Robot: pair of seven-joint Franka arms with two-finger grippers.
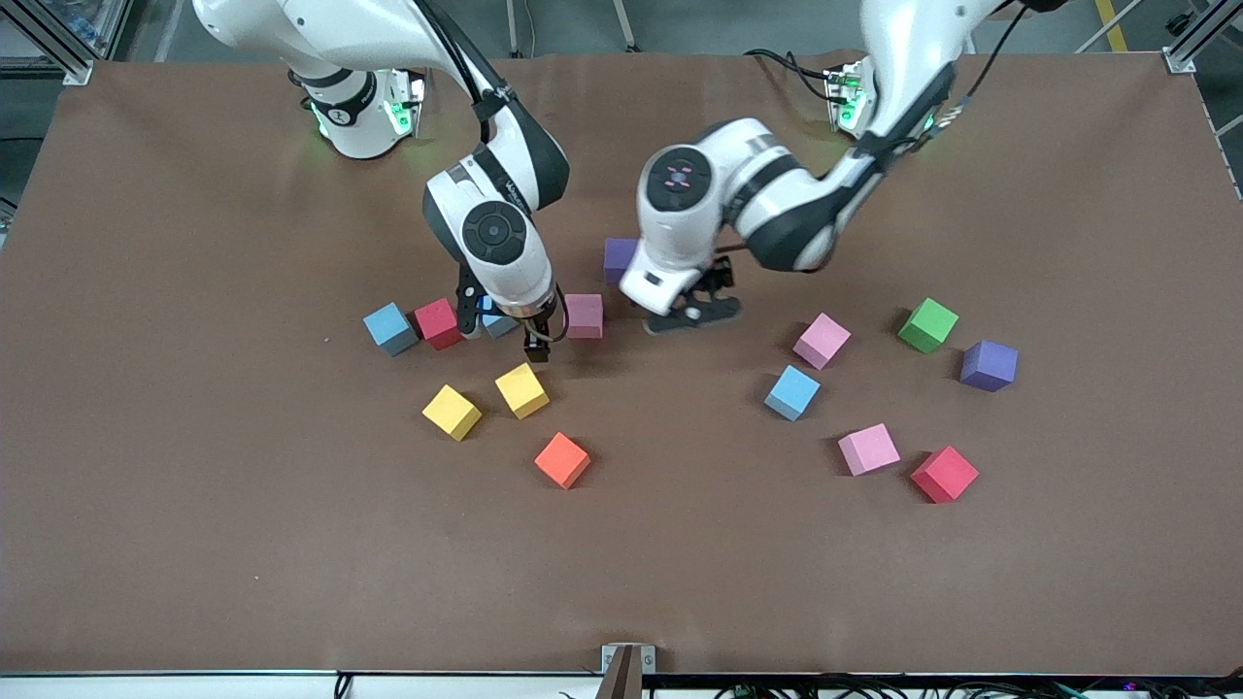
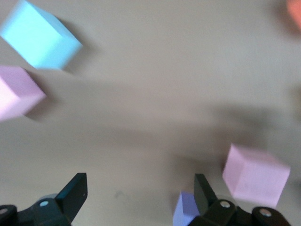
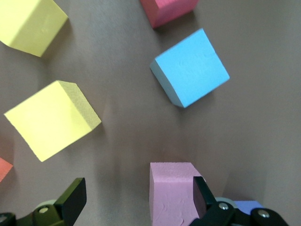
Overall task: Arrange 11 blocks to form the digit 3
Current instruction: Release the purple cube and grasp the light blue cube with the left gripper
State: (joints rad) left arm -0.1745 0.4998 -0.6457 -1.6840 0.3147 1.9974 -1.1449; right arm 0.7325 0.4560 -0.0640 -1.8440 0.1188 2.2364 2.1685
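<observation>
Both grippers are raised over the middle of the table [image 1: 146, 544] with jaws spread wide and nothing held. Right gripper [image 1: 537, 342] sits over three loose blocks (a blue block [image 1: 389, 328], a red block [image 1: 437, 322], a second blue block [image 1: 498, 323] mostly hidden under the wrist) and a placed pink block [image 1: 584, 316]. Left gripper [image 1: 694, 313] is just beside that pink block, with a purple block [image 1: 620, 258] tucked under its wrist.

My judgement is that the digit 3 is barely begun, and the next move calls for picking a loose block and setting it flush against the placed pink and purple blocks.

Other loose blocks lie well apart: two yellow blocks [image 1: 521, 390] and an orange cube [image 1: 561, 459] nearer the front camera, the rest toward the left arm's end. The orange cube is not wanted, and the two arms crowd each other.
</observation>
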